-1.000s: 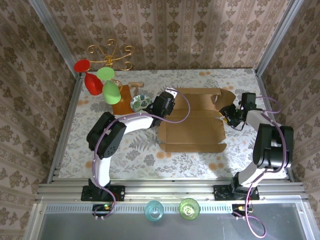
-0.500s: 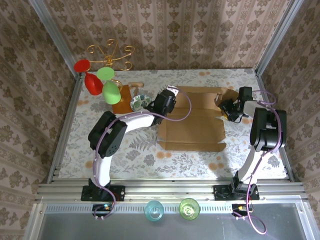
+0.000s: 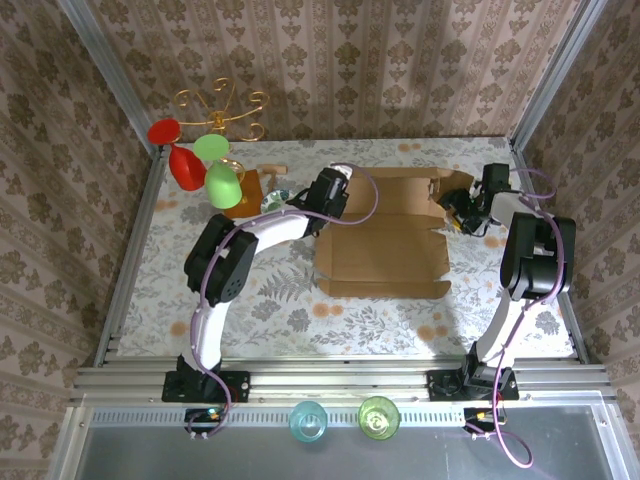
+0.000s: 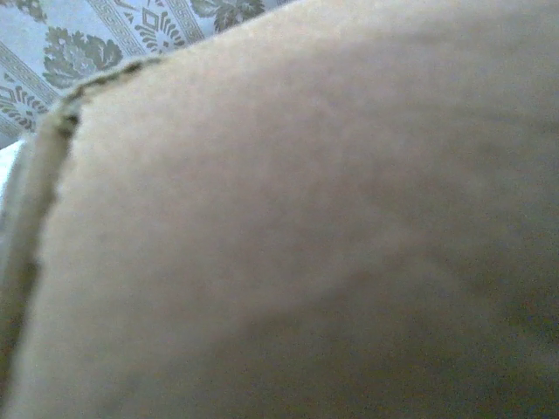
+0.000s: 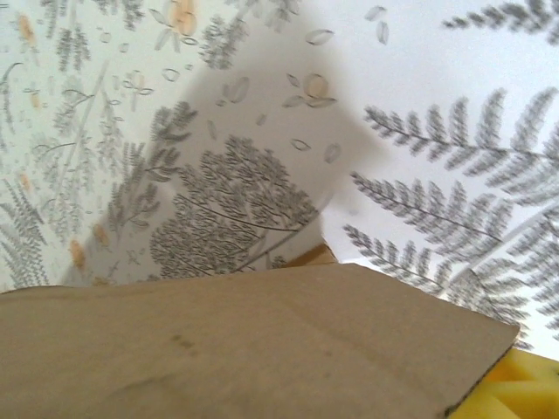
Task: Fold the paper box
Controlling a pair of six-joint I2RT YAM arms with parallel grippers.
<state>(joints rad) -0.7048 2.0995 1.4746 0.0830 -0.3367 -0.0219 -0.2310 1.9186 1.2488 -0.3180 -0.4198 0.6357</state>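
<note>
The paper box (image 3: 385,245) lies in the middle of the table, a plain brown cardboard sheet, partly folded. My left gripper (image 3: 326,197) is at its back left corner, and cardboard (image 4: 314,227) presses so close to the left wrist camera that the fingers are hidden; it looks shut on the left flap. My right gripper (image 3: 463,212) is at the raised back right flap (image 3: 452,190). In the right wrist view that flap (image 5: 262,349) covers the jaws, with a yellow corner (image 5: 524,393) beside it, so I cannot tell how they stand.
An orange-brown wooden board (image 3: 247,190) and a small patterned bowl (image 3: 276,201) sit left of the box. Behind them a gold rack (image 3: 222,108) holds red and green glasses (image 3: 205,160). Metal frame posts edge the table. Two cups (image 3: 308,421) stand near the arm bases.
My left gripper has slid toward the back along the box's left edge. My right gripper has moved back at the right flap. The box's back part has shifted with them.
</note>
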